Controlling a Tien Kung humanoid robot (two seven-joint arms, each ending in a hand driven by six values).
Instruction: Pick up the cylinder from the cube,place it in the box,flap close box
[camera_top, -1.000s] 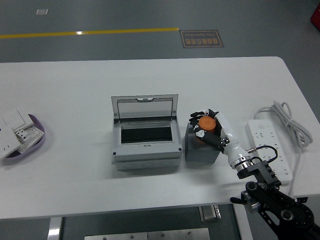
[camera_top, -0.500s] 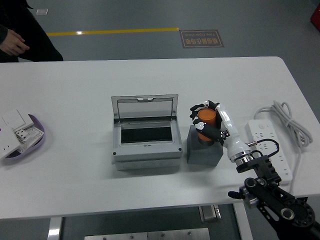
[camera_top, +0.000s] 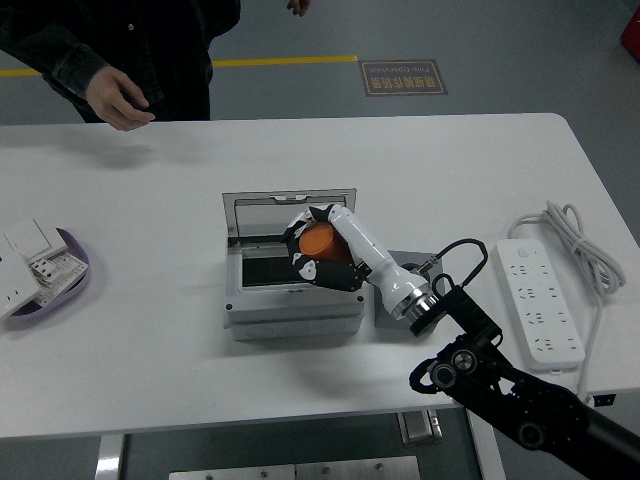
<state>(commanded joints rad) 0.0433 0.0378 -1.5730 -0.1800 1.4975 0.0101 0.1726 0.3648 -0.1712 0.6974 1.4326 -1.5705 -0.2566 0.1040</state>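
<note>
My right hand (camera_top: 312, 245) is curled around the orange cylinder (camera_top: 318, 240) and holds it over the open grey box (camera_top: 290, 318). The box's clear lid (camera_top: 290, 214) stands upright at the back, and its dark inside shows beneath the hand. The grey cube (camera_top: 408, 262) sits just right of the box, mostly hidden behind my right forearm. Nothing shows on the small part of its top that I can see. My left arm does not appear in the head view.
A white power strip (camera_top: 540, 298) with a coiled cable lies at the right. A purple dish (camera_top: 62, 285) with white switch parts sits at the left edge. A person in dark clothes stands at the far left, one hand (camera_top: 122, 105) hanging over the table's far edge.
My right hand lifted the orange cylinder off the cube and carried it left over the open box. A person has stepped in at the far left.
</note>
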